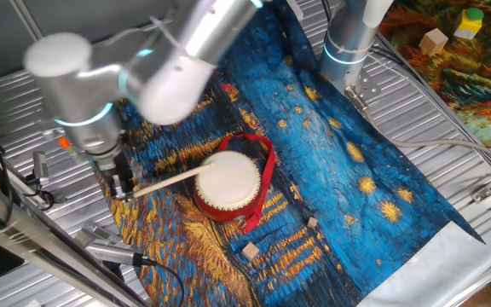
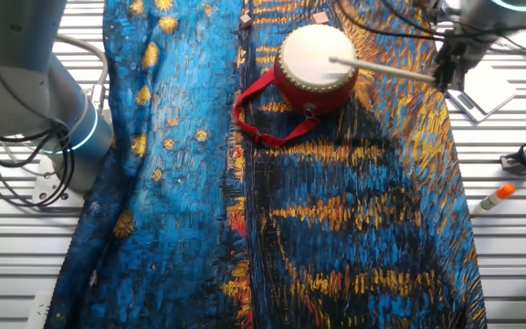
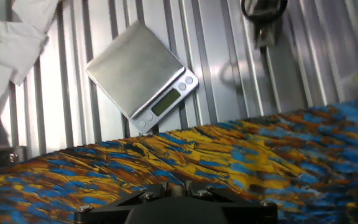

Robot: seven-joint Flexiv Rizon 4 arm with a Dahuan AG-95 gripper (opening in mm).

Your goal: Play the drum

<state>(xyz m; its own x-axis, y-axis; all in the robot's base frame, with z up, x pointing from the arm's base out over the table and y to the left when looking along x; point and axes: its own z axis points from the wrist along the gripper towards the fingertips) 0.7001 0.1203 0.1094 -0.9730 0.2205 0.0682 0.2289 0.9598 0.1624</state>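
**Mei:** Progress first, please. How far is the playing?

**Tomas:** I judge it is in the middle. The hand grips the thin wooden stick at its end, and the tip of the stick lies on the cream skin of the drum. The drum stands on the painted cloth over the desk, with its red ribbon beside it. More strokes are probably left.

**Mei:** What do the views show differently?

**Tomas:** Both fixed views show stick and drum. The hand view shows neither, but cloth, a small silver scale and crumpled white paper on the desk.
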